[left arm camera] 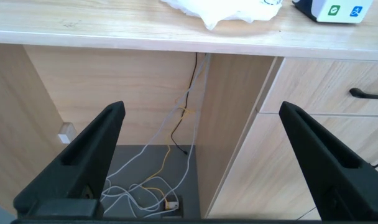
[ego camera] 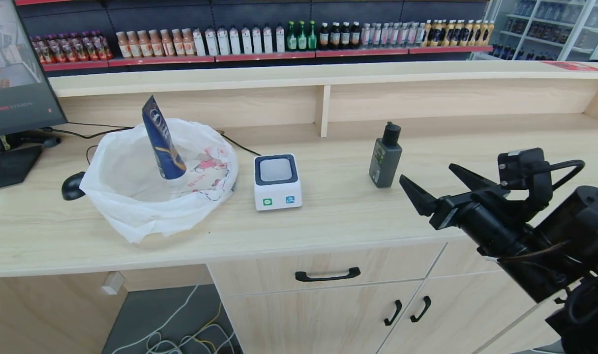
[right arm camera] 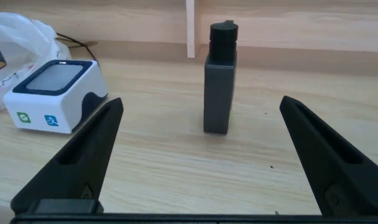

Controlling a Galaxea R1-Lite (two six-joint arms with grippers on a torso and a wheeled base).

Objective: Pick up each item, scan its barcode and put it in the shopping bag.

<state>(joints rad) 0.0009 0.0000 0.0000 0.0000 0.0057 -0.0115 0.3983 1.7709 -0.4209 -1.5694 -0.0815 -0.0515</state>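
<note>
Left wrist view: the left gripper hangs low before the pale wooden counter, claw wide apart. On top, a white plastic shopping bag holds a tilted blue tube. Next come a white square scanner, an upright dark grey bottle, and the right gripper, spread apart and empty.

Right gripper: finished in matte black throughout.
Right fingers: two long blades, tapered to wedge-shaped points.
Wrist module: a boxy black housing is mounted just behind the gripper's base, with a pale grey strip along its top edge.
Cable: a thin black loop is run from the module back toward the arm.
Right arm: rounded black segments, with thin dark wires bundled behind the gripper.
Left gripper: the same matte black.
Left fingers: flat-faced, broad at the base and narrowed toward the tips.
</note>
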